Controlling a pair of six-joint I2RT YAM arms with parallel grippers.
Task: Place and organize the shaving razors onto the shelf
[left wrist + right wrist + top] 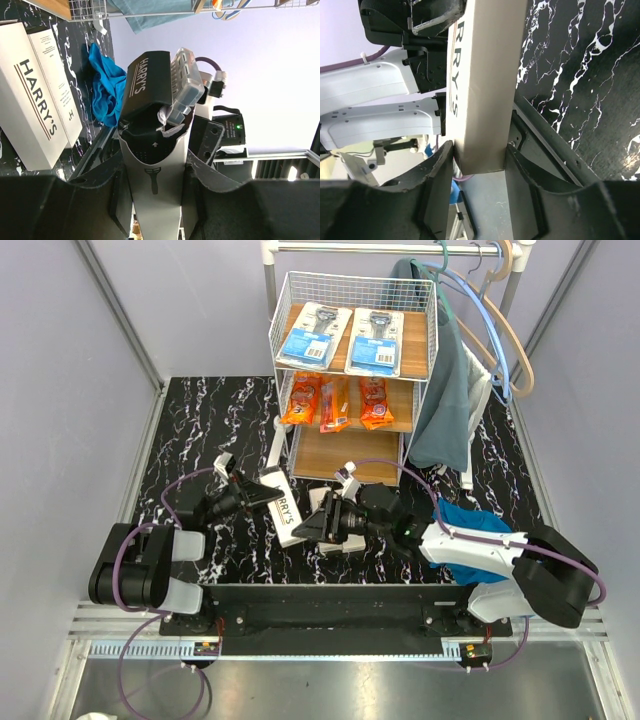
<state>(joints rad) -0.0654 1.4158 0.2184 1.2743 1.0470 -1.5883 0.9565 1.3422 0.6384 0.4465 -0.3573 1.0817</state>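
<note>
A long white HARRY'S box [285, 512] hangs over the table in front of the shelf [345, 455], held at both ends. My left gripper [255, 495] is shut on the end with the razor icon [155, 200]. At the other end [485, 75], my right gripper [310, 525] has its fingers pressed against both sides. More white HARRY'S boxes [35, 95] lie on the table. Two blue-and-white blister cards [345, 335] lie on the shelf's top board, and three orange bags [335, 400] on the middle board. The bottom board is bare.
A white clothes rail with hangers [500, 310] and a teal garment [445, 390] stands right of the shelf. A blue cloth [470, 525] lies under the right arm. A white foot of the clothes rail rests by the shelf's left foot.
</note>
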